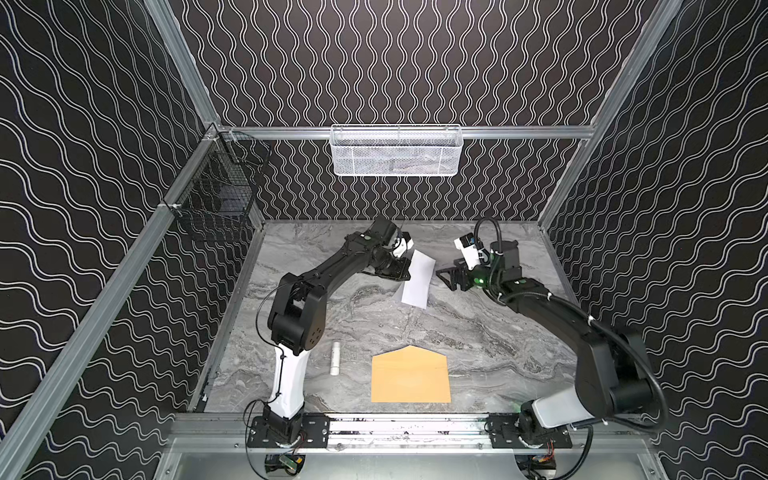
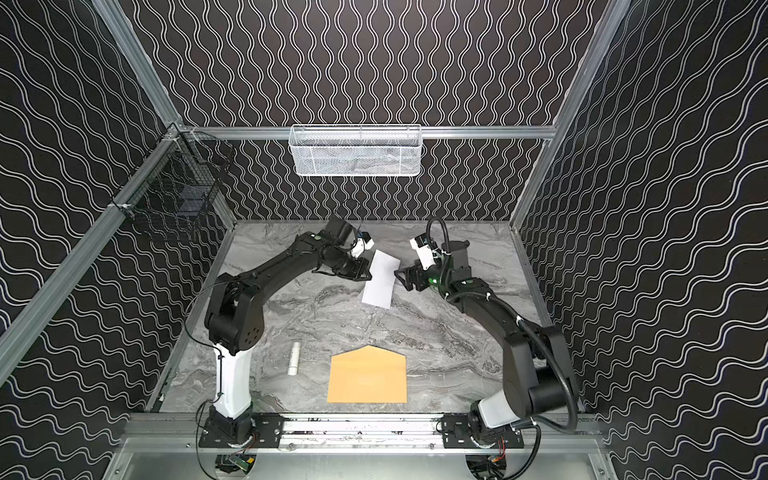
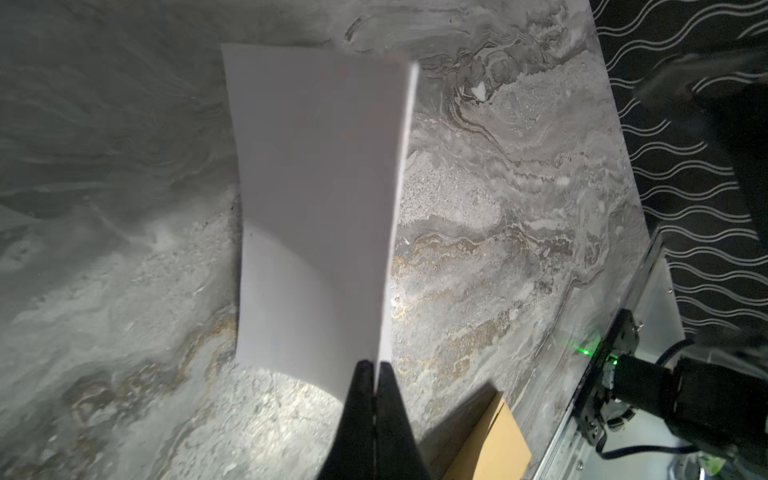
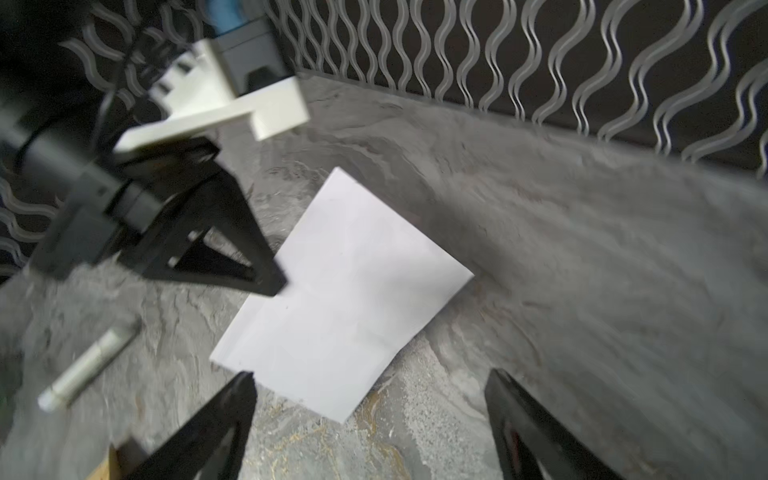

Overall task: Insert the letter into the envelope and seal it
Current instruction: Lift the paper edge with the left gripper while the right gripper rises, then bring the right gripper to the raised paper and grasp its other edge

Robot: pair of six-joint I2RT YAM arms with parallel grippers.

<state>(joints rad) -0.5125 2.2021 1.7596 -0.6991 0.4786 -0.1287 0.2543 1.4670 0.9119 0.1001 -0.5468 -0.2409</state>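
The white letter (image 1: 419, 282) (image 2: 380, 283) is toward the back of the marble table, pinched at one edge by my left gripper (image 1: 409, 274) (image 3: 376, 368), which is shut on it. The sheet (image 3: 320, 199) curves away from the closed jaws. I cannot tell whether its low end touches the table. My right gripper (image 1: 444, 279) (image 4: 372, 376) stands open just right of the letter (image 4: 345, 291), fingers wide and not touching it. The tan envelope (image 1: 410, 376) (image 2: 368, 378) lies flat near the front edge, with its pointed flap open toward the back.
A small white cylinder (image 1: 335, 358) (image 4: 89, 361) lies left of the envelope. A white mesh basket (image 1: 395, 149) hangs on the back wall and a black wire basket (image 1: 216, 195) on the left wall. Both arm bases sit on the front rail (image 1: 409, 430).
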